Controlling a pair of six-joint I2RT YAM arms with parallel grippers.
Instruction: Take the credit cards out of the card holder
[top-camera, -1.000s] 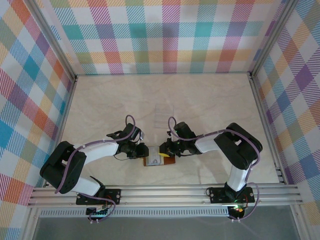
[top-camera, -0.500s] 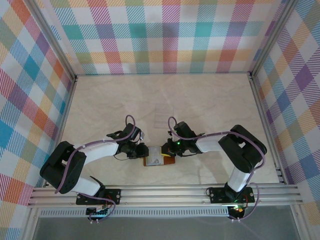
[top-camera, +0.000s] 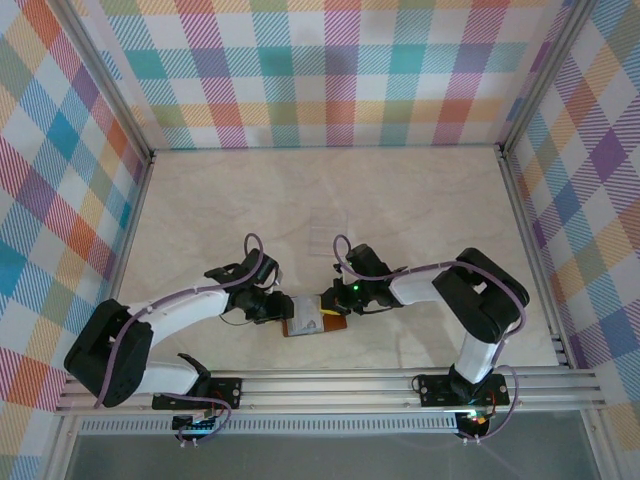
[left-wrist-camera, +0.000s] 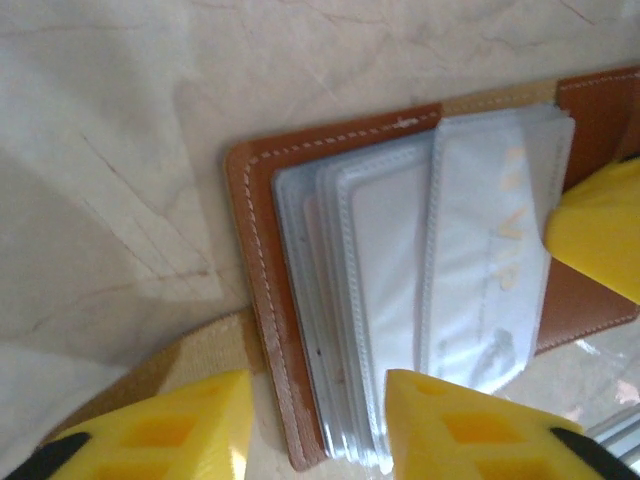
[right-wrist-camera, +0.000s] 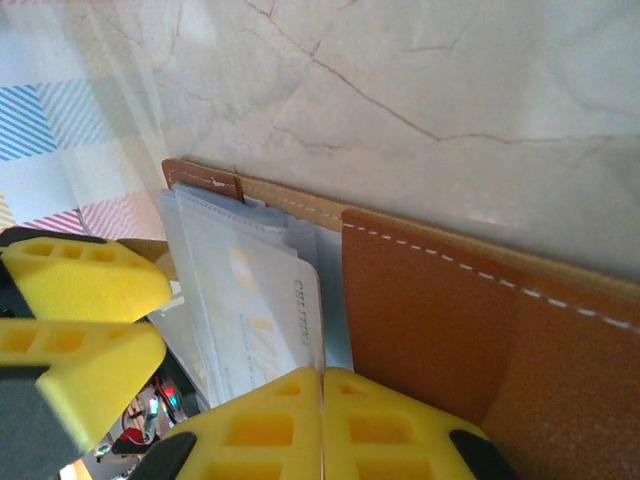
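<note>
**Card holder (top-camera: 316, 321), seen from the table's front edge.** It lies open on the marbled table (top-camera: 430, 200), close to the near rail and directly between the two grippers. Its reddish-brown leather is spread flat, with a stack of grey-blue pockets (left-wrist-camera: 370, 300) fanned on the inner face.

**Left gripper (left-wrist-camera: 315, 405).** Its jaws are parted, one yellow pad on either side of the holder's stitched edge and the pocket stack. It grips nothing, and I cannot tell whether the pads touch the leather.

**Right gripper (right-wrist-camera: 322, 400).** Its jaws are pressed pad to pad, pinching the thin edge of a credit card (right-wrist-camera: 265, 330). This card is pale with faint orange print, and it lies over the pockets with its far end among the sleeves.

**Clear object (top-camera: 328, 219).** A faint pale rectangle lies flat on the table, well behind the holder.
</note>
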